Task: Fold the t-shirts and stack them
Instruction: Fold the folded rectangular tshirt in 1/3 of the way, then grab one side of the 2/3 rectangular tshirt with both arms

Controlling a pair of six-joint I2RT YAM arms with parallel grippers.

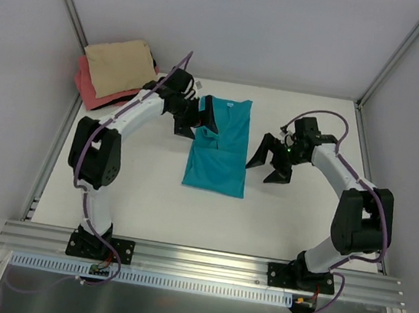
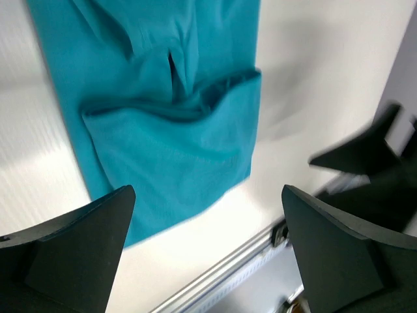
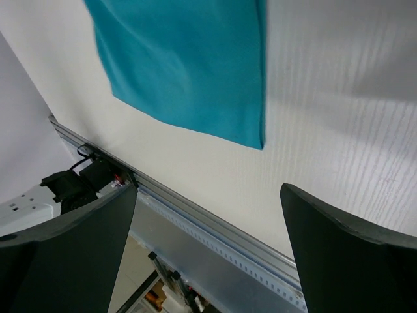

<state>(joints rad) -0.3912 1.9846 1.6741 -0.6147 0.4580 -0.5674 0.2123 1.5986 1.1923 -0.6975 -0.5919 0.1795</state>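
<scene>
**Top view:** A teal t-shirt (image 1: 220, 146) lies in the middle of the white table (image 1: 150, 195), folded lengthwise into a narrow strip. Its collar points toward the far wall and a rumpled crease crosses it partway down. The left gripper (image 1: 197, 122) hangs over the strip's upper left edge with its jaws spread wide and nothing between them. The right gripper (image 1: 268, 166) sits just off the shirt's right edge, likewise spread and empty. In the far left corner, well apart from the teal shirt, a folded tan t-shirt (image 1: 119, 66) rests on top of a coral t-shirt (image 1: 91, 88). Both arms are bolted to the metal rail (image 1: 196, 259) along the near edge.

**Left wrist view:** The left gripper (image 2: 208, 190) looks down on the teal t-shirt (image 2: 169, 150). Its two black fingers frame the cloth without touching it. A loose flap of the shirt is doubled over, with puckered folds above it. The other arm's black fingers (image 2: 358, 153) appear blurred at the right edge.

**Right wrist view:** The right gripper (image 3: 208, 189) is wide apart and grasps nothing. The teal t-shirt (image 3: 189, 65) lies flat at the top of the frame, one corner resting on the bare table (image 3: 339, 130). The rail (image 3: 215, 228) runs diagonally below.
</scene>
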